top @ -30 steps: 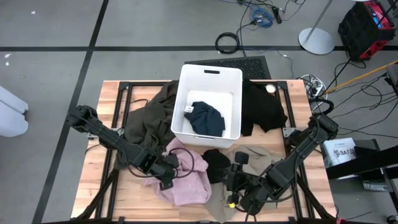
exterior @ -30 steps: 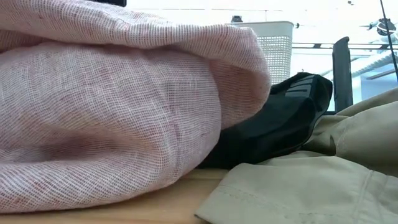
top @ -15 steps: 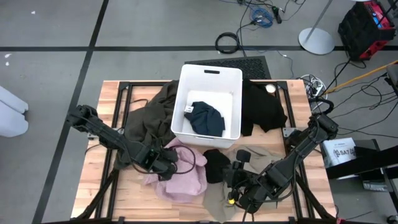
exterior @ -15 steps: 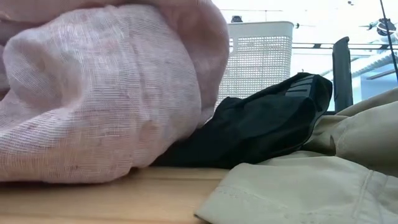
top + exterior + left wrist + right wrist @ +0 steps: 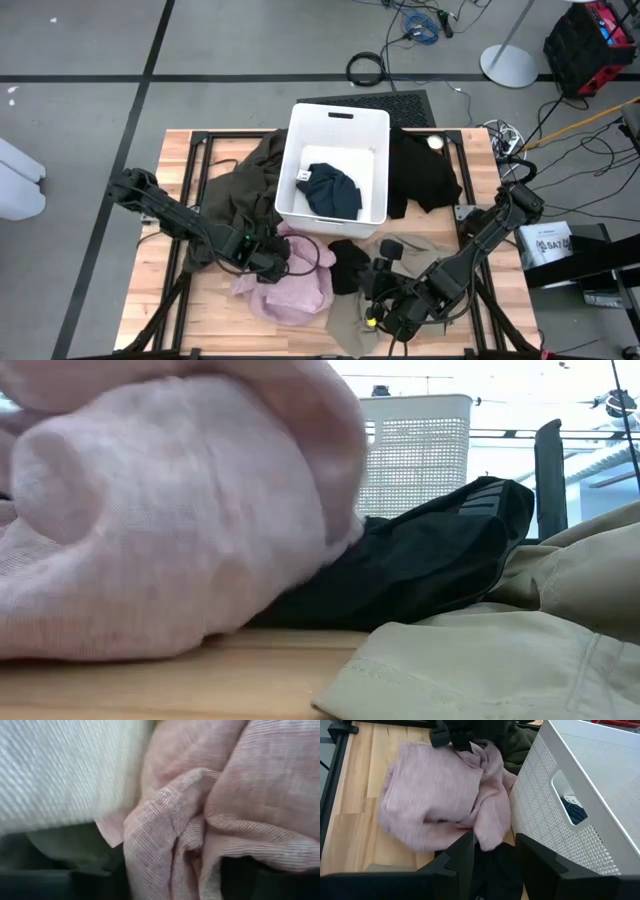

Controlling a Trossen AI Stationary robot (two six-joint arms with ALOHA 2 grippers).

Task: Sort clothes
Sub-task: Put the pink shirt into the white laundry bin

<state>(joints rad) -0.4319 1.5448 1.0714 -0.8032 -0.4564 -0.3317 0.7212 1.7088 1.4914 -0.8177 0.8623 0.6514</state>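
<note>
High view: my left gripper [image 5: 283,257] sits on the pale pink garment [image 5: 292,288] near the desk's [image 5: 160,300] front edge, left of centre, its fingers bunched into the fabric, opening. My right gripper [image 5: 378,272] is near the front edge, right of centre, over the khaki garment [image 5: 345,320], just beside a small black garment [image 5: 347,264]. The white bin [image 5: 335,120] stands at the back centre with the navy garment [image 5: 332,190] inside. The dark olive garment [image 5: 245,185] lies along the bin's left wall; a second black garment [image 5: 422,172] lies by its right wall.

Low view: pink garment [image 5: 160,510] fills the left, raised off the wood at its lower edge; black garment [image 5: 420,560] behind it, khaki [image 5: 500,650] at right, bin [image 5: 415,450] beyond.

Left wrist view: pink fabric [image 5: 200,810] pressed close, gathered into folds at my fingers; bin wall [image 5: 65,765] beside it.

Right wrist view: my own fingers [image 5: 457,857] stand apart, released, nothing between them. Ahead: the pink garment [image 5: 435,795] with the left gripper [image 5: 457,737] on its far edge, bin [image 5: 585,810] alongside.
</note>
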